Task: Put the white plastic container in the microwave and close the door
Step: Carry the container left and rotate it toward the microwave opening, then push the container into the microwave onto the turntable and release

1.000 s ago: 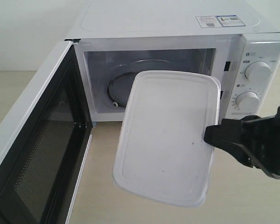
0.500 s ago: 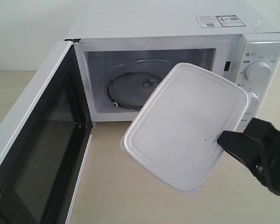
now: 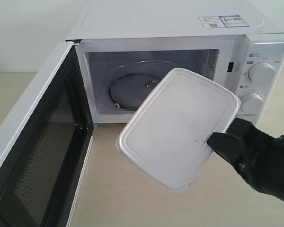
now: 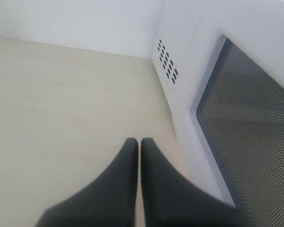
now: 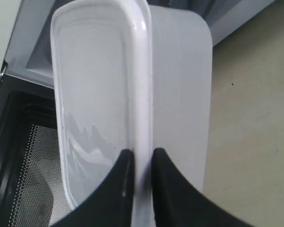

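The white plastic container (image 3: pixel 177 125) hangs tilted in the air in front of the microwave (image 3: pixel 170 28), partly across its open cavity. My right gripper (image 3: pixel 213 141) is shut on the container's rim (image 5: pixel 141 94) midway along its lower right side. The door (image 3: pixel 33 156) stands swung wide open at the left, its mesh window facing inward. Inside the cavity the glass turntable (image 3: pixel 130 90) shows behind the container. My left gripper (image 4: pixel 139 142) is shut on nothing, hovering over the tabletop beside the door's outer face (image 4: pixel 255 127); it does not show in the exterior view.
Two round dials (image 3: pixel 261 72) sit on the microwave's right panel, close to the held container. The light wooden tabletop (image 3: pixel 123 198) stretches in front of the microwave. Vent holes (image 4: pixel 166 67) mark the microwave's side wall.
The container first swung up and right, turning flatter toward the cavity, then shifted slightly left and down. The right gripper followed it. The door and microwave stayed put.
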You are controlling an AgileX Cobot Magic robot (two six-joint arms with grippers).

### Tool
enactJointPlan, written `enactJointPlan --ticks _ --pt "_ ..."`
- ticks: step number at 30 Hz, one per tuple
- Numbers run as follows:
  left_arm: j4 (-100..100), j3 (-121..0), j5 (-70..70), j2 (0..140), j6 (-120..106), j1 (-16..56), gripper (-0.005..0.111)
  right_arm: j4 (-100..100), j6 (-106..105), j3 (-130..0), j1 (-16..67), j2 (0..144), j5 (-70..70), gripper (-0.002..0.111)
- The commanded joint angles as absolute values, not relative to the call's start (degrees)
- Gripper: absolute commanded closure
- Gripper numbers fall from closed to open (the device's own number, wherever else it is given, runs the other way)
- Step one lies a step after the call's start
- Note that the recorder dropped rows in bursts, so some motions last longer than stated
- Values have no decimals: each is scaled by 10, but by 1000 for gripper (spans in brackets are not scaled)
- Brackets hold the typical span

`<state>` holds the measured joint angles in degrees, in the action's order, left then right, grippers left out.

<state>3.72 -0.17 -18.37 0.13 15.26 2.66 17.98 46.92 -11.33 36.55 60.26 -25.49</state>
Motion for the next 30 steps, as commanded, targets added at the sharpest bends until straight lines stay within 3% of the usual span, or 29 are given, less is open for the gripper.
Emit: enactJointPlan --ticks 1,9,30 --pt "36 0 -180 0 155 26 103 155 525 -121 367 658 -338 109" --pt "36 0 -180 0 155 26 103 125 610 -125 367 788 -454 109" --pt "36 0 -180 0 155 26 103 275 606 -388 365 1020 -447 109"
